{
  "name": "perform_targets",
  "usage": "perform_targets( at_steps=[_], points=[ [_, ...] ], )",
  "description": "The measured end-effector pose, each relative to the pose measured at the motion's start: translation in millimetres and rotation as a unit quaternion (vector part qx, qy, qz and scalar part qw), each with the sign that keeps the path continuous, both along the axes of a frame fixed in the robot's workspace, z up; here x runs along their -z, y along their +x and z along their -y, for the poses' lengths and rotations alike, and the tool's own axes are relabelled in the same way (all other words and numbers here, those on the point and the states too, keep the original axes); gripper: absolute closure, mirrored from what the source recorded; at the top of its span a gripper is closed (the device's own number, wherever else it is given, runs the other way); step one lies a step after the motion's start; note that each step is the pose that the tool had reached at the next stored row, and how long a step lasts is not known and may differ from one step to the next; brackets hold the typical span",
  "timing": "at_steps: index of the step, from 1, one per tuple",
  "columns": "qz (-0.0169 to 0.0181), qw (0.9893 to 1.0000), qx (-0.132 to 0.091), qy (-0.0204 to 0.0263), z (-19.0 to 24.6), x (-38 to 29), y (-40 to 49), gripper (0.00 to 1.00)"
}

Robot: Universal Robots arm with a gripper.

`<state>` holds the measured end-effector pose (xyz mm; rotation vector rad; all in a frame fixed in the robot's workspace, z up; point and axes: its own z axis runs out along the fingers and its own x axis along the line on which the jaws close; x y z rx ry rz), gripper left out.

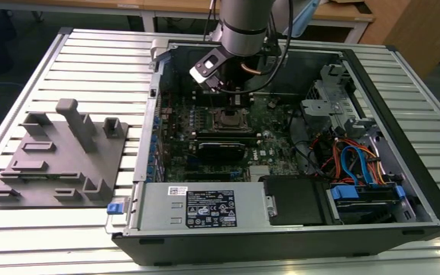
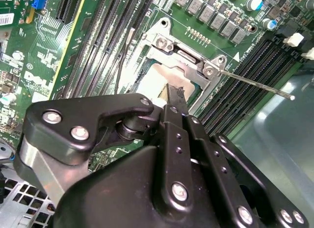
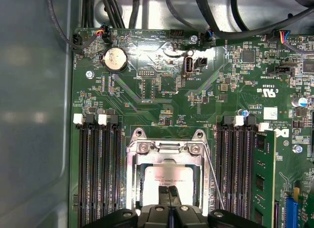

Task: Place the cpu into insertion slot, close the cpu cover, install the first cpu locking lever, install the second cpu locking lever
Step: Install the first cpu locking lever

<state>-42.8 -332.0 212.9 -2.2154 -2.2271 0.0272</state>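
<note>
Black gripper [image 2: 174, 93] links are nearest in the second wrist view. The two fingers are drawn together with no real gap between them and nothing is clamped in them. Their tips come down at one edge of the cpu [image 3: 167, 176]. Whether they press on it or hover just above, I cannot tell.

The cpu lies flat in the slot [image 1: 220, 120], its dull silver top showing through the window of the cover [image 3: 168, 148]. The cover seems to lie down around the chip rather than stand open, though how fully it sits is hard to judge. A thin lever [image 2: 255, 84] slants away from the socket's corner, apart from the frame, so it looks unlatched.

By this reading the chip is placed and the work is at the cover. With pinched tips used as a pusher, the push should go straight down onto the metal frame, not onto the chip. The tips should stay centred, so they cannot skid off towards the memory slots [image 3: 98, 164] on either side. A slow, light push suits thin plate over fine contacts.

Beyond lie the green board [image 3: 162, 86] and, in the exterior view, the open case [image 1: 281, 252].
</note>
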Motion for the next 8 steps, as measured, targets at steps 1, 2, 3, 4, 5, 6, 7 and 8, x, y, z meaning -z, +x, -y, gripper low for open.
perform_targets(
  at_steps=[1, 2, 3, 4, 5, 6, 7, 8],
  points=[
    [0.0000, 1.0000, 0.000, 0.0000, 0.0, 0.0, 0.0, 0.90],
    [0.0001, 1.0000, 0.000, 0.0000, 0.0, 0.0, 0.0, 0.90],
    [0.0000, 1.0000, 0.000, -0.0001, 0.0, -0.3, 0.0, 0.90],
    [0.0000, 1.0000, 0.000, 0.0000, 0.0, -0.4, 0.0, 0.90],
    [0.0000, 1.0000, 0.000, -0.0001, 0.0, -0.7, 0.0, 0.90],
    [0.0000, 1.0000, 0.000, -0.0001, 0.0, -1.1, 0.0, 0.90],
    [0.0000, 1.0000, 0.000, -0.0002, 0.0, -1.6, 0.0, 0.90],
    [0.0000, 1.0000, 0.000, -0.0004, 0.0, -2.1, 0.0, 0.90]
  ],
)
